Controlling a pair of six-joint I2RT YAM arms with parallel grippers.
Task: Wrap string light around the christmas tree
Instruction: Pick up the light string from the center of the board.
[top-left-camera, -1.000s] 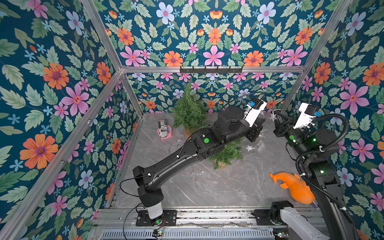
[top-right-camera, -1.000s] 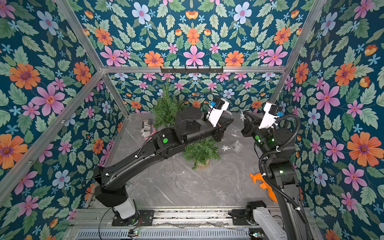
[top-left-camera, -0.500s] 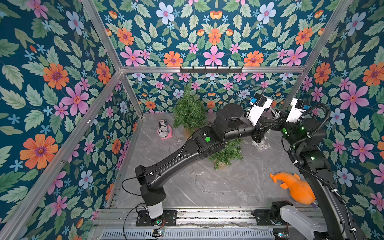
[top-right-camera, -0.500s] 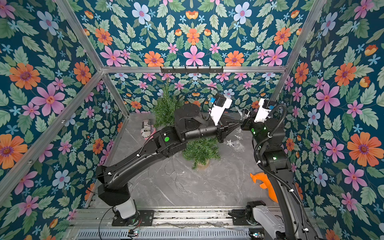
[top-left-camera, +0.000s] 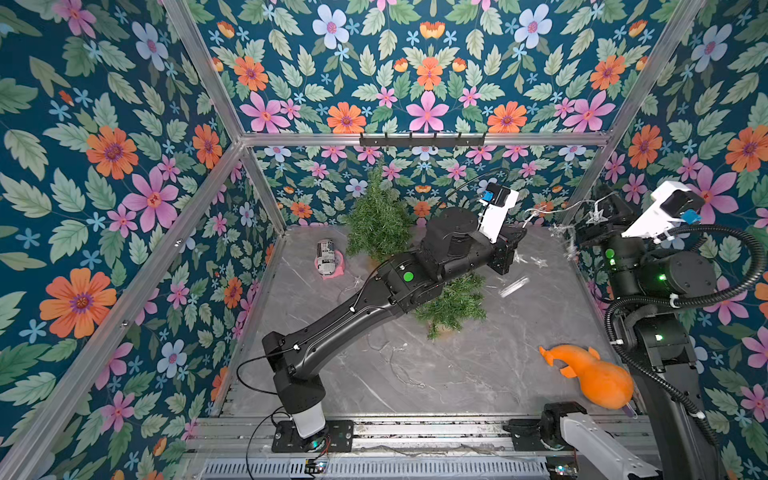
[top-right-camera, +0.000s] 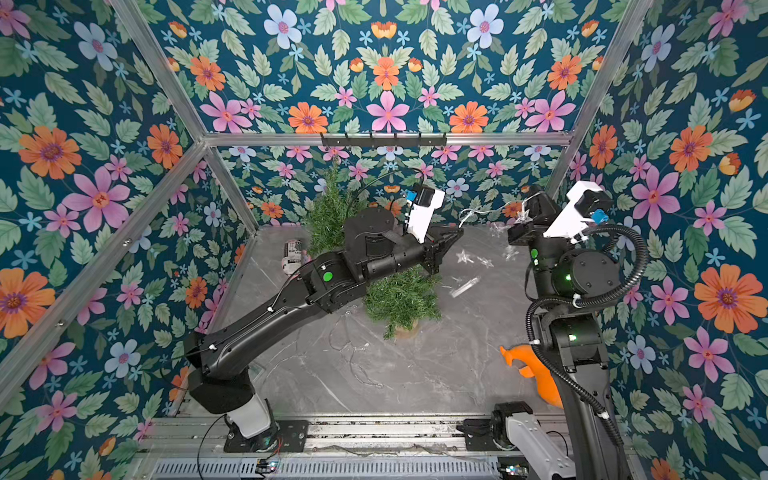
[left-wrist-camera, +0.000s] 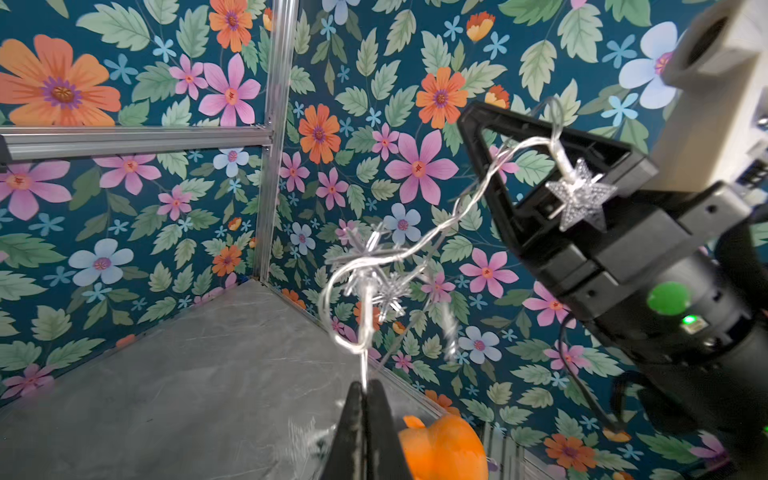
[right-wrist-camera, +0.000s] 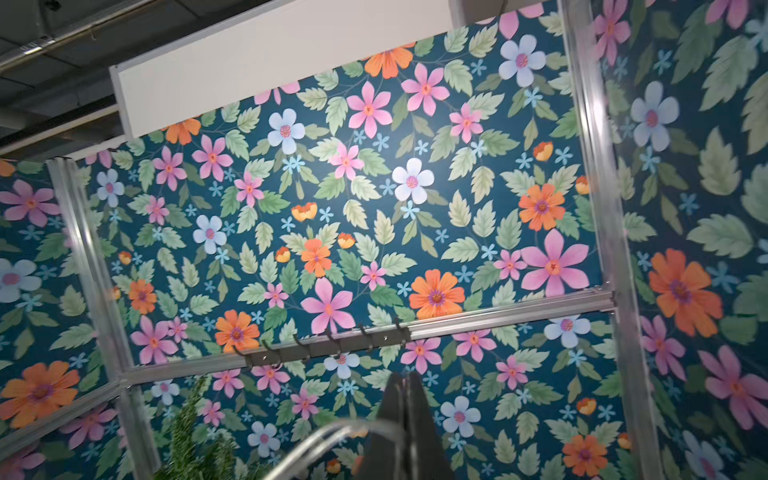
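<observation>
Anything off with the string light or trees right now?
Yes. The thin silvery string light with clear stars is bunched in a tangled knot in mid-air between the shut left gripper and right gripper, one star caught on the right gripper's frame. No loop shows around the nearer small green Christmas tree.

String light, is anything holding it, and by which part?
Both grippers. The left gripper pinches bare wire of the string light next to a cluster of stars; the right gripper looks shut on the wire beside another star.
</observation>
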